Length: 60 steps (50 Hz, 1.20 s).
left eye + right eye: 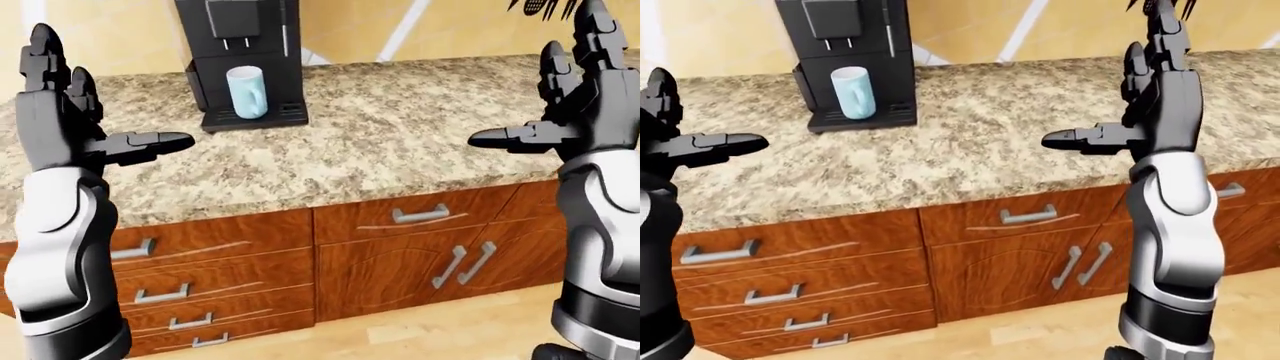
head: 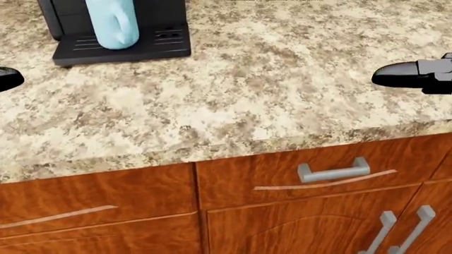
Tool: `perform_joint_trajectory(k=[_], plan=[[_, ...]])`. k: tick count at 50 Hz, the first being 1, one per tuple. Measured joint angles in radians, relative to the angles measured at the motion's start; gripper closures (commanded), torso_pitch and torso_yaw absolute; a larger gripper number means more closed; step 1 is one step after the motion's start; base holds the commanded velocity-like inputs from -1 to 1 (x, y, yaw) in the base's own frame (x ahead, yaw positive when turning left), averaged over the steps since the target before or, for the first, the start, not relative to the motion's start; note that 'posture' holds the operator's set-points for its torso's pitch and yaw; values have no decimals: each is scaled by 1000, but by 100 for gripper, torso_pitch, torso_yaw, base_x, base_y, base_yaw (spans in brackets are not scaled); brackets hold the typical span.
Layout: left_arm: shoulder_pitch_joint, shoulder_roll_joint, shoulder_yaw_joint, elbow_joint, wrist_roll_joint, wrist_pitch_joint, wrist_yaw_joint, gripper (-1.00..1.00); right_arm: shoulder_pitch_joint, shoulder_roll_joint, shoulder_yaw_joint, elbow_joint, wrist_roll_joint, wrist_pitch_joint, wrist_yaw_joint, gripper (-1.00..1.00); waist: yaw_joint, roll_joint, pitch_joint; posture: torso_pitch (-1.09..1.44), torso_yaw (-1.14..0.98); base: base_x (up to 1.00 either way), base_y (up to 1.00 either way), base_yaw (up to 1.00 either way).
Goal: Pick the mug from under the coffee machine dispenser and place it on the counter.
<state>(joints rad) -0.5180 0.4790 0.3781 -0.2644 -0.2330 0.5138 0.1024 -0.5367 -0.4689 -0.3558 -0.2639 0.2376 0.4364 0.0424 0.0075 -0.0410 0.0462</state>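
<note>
Spanning the width of every view, the speckled beige granite counter (image 1: 400, 142) sits above reddish-brown wooden cabinets with grey bar handles (image 1: 420, 215). Both hands are raised over its near edge, well apart from each other.

The black box-shaped coffee machine (image 1: 240, 45) stands on the counter beyond the left hand's fingertips, toward the top left of the left-eye view. Its black drip tray (image 2: 123, 47) projects toward the robot.

The left hand (image 1: 75, 127) is released: fingers point upward and the thumb extends sideways, grasping nothing. The right hand (image 1: 1145, 105) is likewise spread and empty, its thumb pointing toward the left hand. The machine lies well apart from the right fingers.

The pale blue cylindrical ceramic mug (image 1: 247, 91) stands upright on the drip tray, directly under the dispenser. It is beyond and slightly to the right of the left thumb tip, not yet within reach of either hand. Its handle appears to face the right of the view.

Handling judgement: the mug is probably rigid, light, smooth-glazed and breakable. A slippery wall calls for a firm wrap around mid-body, fingers on one side and thumb opposite. Avoid pinching the rim. Draw it out level toward the robot to clear the dispenser overhead before setting it down on bare counter.
</note>
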Motion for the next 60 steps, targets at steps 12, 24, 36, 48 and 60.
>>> perform_joint_trajectory(k=[12,24,36,48,60], plan=[[-12,14,12,-7,-4,-1,1,-100,-9,5,6,-2,-2,8,0,-100,-16,103,-4,0,0,24,0,0],[-15,24,23,-5,-10,8,11,-100,-21,-7,8,-17,4,11,1,-100,13,-4,-14,0,0,21,0,0],[-15,25,17,-11,-16,10,5,-100,-14,-8,3,-8,-1,19,-1,-100,-26,77,2,0,0,8,0,0],[-3,22,15,15,-13,21,6,-100,-45,-6,8,70,-12,-44,-88,-100,-14,41,2,0,0,0,0,0],[-14,29,23,-1,-6,8,8,-100,-19,-13,15,33,-31,-67,-64,-100,23,0,12,0,0,0,0,81]])
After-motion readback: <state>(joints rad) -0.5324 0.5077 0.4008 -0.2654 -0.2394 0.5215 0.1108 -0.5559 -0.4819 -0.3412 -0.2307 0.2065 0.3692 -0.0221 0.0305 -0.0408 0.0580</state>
